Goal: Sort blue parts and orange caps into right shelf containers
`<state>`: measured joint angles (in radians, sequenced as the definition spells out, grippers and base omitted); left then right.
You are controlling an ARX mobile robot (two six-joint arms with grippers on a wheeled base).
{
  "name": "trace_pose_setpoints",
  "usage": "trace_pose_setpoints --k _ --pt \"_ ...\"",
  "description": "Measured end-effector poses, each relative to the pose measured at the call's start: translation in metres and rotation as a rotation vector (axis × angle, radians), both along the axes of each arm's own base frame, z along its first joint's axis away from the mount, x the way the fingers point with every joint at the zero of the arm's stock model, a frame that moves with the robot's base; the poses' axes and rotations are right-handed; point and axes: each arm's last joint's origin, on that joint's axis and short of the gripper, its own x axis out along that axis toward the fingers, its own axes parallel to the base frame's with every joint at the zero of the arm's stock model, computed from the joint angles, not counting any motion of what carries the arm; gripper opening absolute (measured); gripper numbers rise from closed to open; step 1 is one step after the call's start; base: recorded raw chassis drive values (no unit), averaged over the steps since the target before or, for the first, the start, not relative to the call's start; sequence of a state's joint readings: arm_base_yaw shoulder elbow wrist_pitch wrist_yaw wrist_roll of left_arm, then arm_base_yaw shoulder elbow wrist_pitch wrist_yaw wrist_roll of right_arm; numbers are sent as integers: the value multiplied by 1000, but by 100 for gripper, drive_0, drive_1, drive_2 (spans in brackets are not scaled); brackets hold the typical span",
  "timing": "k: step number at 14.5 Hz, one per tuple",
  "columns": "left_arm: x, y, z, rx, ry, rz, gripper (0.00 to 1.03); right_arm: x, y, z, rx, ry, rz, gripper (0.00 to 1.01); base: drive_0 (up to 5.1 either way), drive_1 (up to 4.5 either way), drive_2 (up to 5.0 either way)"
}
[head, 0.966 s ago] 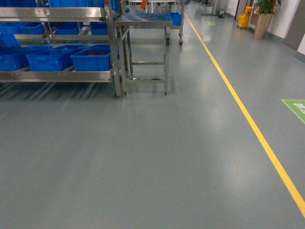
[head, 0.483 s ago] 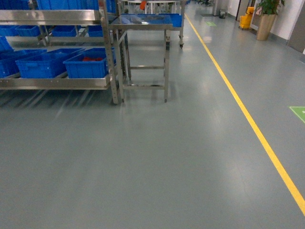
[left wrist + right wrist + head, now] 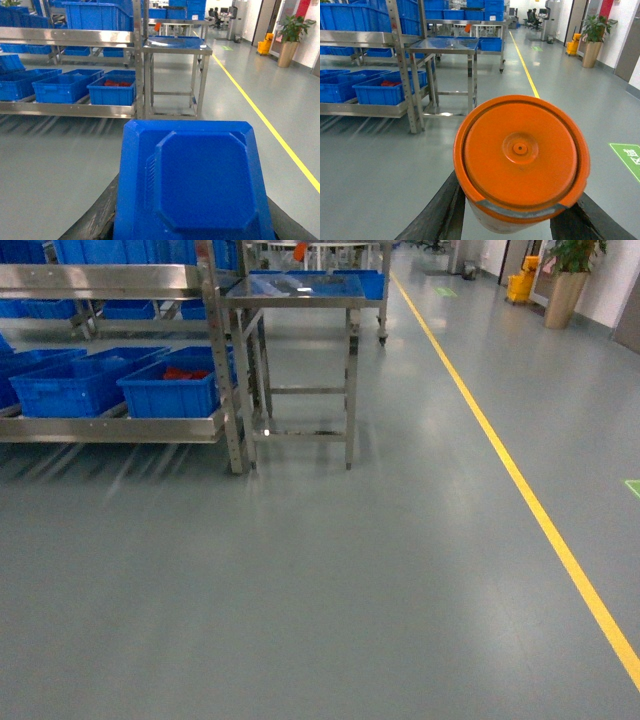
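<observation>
Two items are being carried at once, one in each wrist view, while the robot faces open grey floor with the shelving off to the left. The left wrist view is filled by a blue part (image 3: 192, 182), a flat moulded piece with clipped corners and a raised panel in its middle. The right wrist view shows an orange cap (image 3: 520, 160), round, with a raised rim and a small boss at its centre, sitting on a pale body beneath. Dark fingers (image 3: 442, 212) flank the cap on both sides and look clenched on it. In the left view dark material shows under the blue part, so it appears to be grasped, though the fingers themselves are hidden.

Judging by this, the step in hand is transport toward the steel shelf (image 3: 110, 280). Blue crates (image 3: 165, 390) stand on its lower level, well apart from the robot; the one nearest the shelf's post already holds something red or orange. A steel bench (image 3: 300, 295) stands just beside the shelf's right end.

Next, the base needs to close in on the shelf and square up to it, then each arm must reach over a crate rim before letting go. Which crate takes which item cannot be told from here.
</observation>
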<state>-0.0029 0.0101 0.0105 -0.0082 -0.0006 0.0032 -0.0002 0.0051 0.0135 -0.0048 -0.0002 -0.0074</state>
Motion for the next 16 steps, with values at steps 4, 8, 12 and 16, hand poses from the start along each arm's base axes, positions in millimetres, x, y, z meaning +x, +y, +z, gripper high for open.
trace_pose_setpoints --k 4,8,12,16 --pt "0 0 0 0 -2 0 43 0 0 0 0 0 0 41 -2 426 -431" --pt "0 0 0 0 -2 0 43 0 0 0 0 -2 0 41 -2 426 -431" --pt "0 0 0 0 -1 0 43 0 0 0 0 0 0 41 2 431 -427" --pt "0 0 1 0 -5 2 43 0 0 0 0 -4 0 41 3 432 -425"
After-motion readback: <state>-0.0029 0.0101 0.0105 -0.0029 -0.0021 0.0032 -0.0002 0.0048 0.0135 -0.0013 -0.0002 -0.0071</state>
